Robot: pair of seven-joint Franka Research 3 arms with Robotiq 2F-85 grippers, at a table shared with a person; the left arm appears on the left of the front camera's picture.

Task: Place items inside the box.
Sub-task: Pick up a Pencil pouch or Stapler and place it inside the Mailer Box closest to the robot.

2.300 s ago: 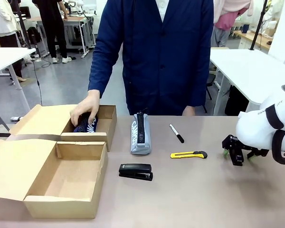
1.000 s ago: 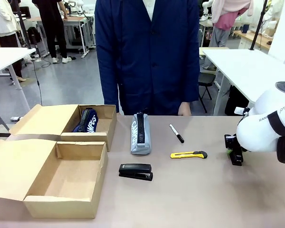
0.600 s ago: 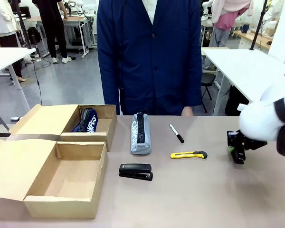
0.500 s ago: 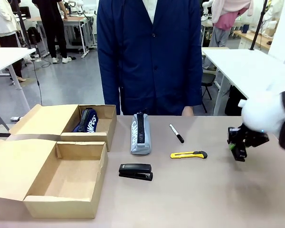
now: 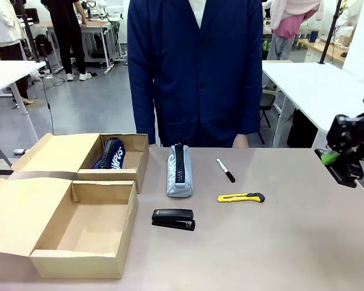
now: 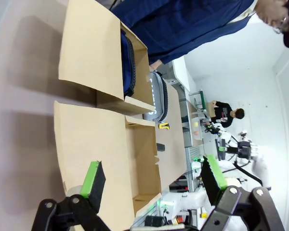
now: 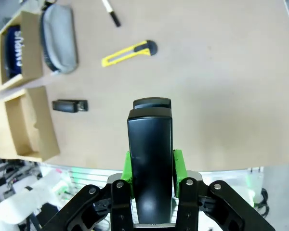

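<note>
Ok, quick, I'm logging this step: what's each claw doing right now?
Left claw: open, nothing between its pads.
Right claw: closed on a black stapler-shaped object, held up in the air.

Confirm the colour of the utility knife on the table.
Yellow, with a black end. The utility knife shows best in the right wrist view.

My front camera looks across the table (image 5: 279,254) toward twelve o'clock. My right wrist camera looks down from high above. My left wrist camera sits low at nine o'clock, rolled sideways. All share the yellow utility knife (image 5: 241,197).
</note>
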